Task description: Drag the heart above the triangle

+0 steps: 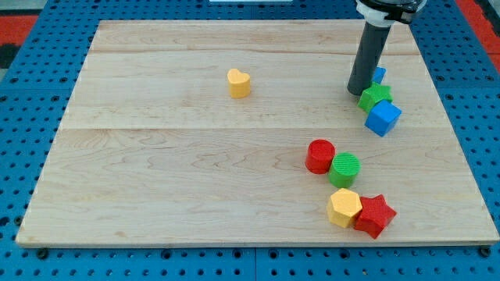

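Note:
The yellow heart (239, 82) lies alone on the wooden board (156, 172), left of centre near the view's top. My tip (358, 91) rests on the board far to the heart's right. It touches or nearly touches the left side of a green star (376, 96). A small blue block (380, 75) sits just right of the rod and is partly hidden by it, so its shape is unclear; it may be the triangle. No other triangle shows.
A blue cube (383, 117) lies just below the green star. Lower right, a red cylinder (320, 156) touches a green cylinder (344, 169). Below them a yellow hexagon (344, 208) touches a red star (375, 215). A blue pegboard surrounds the board.

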Controlling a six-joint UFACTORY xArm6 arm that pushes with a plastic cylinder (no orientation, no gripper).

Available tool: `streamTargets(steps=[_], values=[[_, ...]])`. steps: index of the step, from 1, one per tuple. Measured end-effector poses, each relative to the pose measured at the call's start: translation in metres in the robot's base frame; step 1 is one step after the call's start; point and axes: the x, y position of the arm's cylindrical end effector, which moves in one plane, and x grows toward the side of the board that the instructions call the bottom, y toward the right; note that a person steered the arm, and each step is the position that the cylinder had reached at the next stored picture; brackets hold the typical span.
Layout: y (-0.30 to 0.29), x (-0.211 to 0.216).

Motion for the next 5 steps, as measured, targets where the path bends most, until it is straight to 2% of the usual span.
streamTargets(steps=[1, 2, 3, 4, 5], values=[[-0.021, -0.017], [-0.069, -0.019], [-0.108, 0.011], [-0.156, 0.022], [-0.166, -0.011]])
